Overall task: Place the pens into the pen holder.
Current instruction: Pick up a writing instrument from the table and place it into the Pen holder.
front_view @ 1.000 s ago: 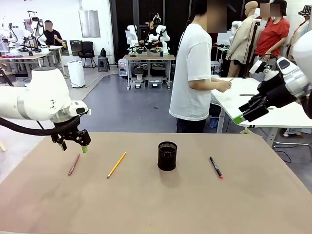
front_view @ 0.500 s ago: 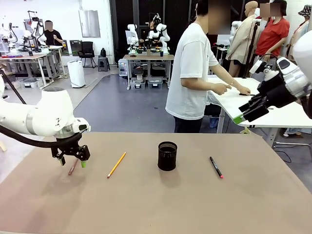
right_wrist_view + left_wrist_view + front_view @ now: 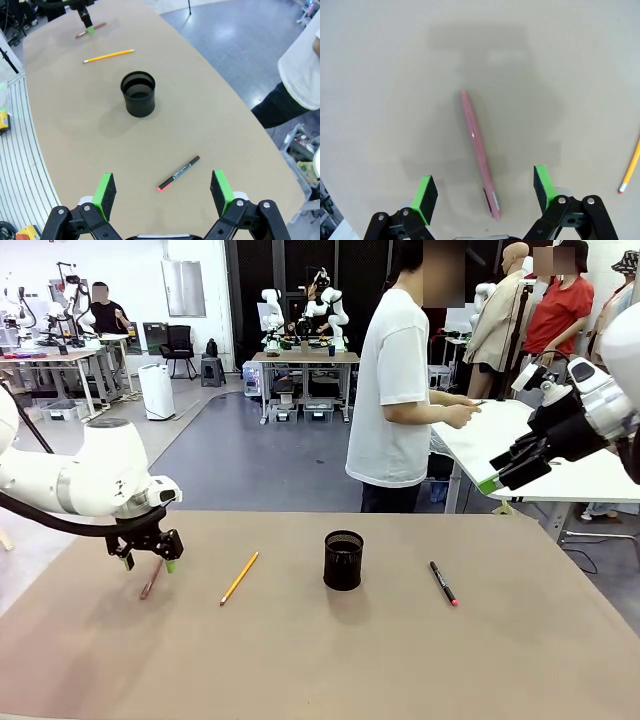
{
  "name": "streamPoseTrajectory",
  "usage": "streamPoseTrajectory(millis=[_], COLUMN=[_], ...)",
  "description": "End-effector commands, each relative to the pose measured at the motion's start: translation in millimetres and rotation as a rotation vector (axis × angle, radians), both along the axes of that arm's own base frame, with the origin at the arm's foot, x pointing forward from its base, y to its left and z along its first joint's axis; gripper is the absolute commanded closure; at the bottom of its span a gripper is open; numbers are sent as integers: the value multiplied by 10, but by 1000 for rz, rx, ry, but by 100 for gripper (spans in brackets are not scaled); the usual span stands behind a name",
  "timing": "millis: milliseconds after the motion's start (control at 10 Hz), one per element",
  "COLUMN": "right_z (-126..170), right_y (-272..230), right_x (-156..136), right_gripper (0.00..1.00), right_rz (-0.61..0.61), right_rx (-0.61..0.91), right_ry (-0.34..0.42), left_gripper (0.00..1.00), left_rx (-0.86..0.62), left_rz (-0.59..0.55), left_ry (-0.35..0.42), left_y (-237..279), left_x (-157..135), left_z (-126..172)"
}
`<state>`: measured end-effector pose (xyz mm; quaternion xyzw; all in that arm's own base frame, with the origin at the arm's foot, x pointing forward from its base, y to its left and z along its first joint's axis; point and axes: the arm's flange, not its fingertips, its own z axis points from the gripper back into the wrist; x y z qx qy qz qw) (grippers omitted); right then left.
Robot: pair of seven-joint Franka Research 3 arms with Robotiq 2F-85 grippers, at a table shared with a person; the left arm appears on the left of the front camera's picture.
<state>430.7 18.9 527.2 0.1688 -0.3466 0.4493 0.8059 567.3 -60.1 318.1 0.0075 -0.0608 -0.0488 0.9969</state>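
Lowered now, the left gripper [image 3: 148, 563] straddles the reddish-brown pen [image 3: 479, 155], spread wide — pen holder [image 3: 343, 565] empty, right gripper [image 3: 163, 187] spread aloft.

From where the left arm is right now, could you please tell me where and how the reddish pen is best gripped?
Take the reddish pen mid-barrel, from straight above. It lies flat on the table, thin and straight, running lengthwise between the green pads of the open left tool, slightly slanted. Closing across its narrow width there should keep it balanced.
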Motion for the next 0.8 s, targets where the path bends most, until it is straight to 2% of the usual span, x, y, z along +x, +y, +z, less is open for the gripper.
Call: streamPoseTrajectory(millis=[0, 700], right_z=[7, 7], right_y=[-2, -2], right_x=[13, 13], right_gripper=[0, 0], right_rz=[7, 7], right_rx=[26, 26], right_ry=[-11, -11], left_gripper=[0, 0], left_rx=[33, 34], left_rz=[31, 45], left_ry=[-19, -7], left_y=[21, -18], left_x=[182, 312], left_z=[-27, -128])
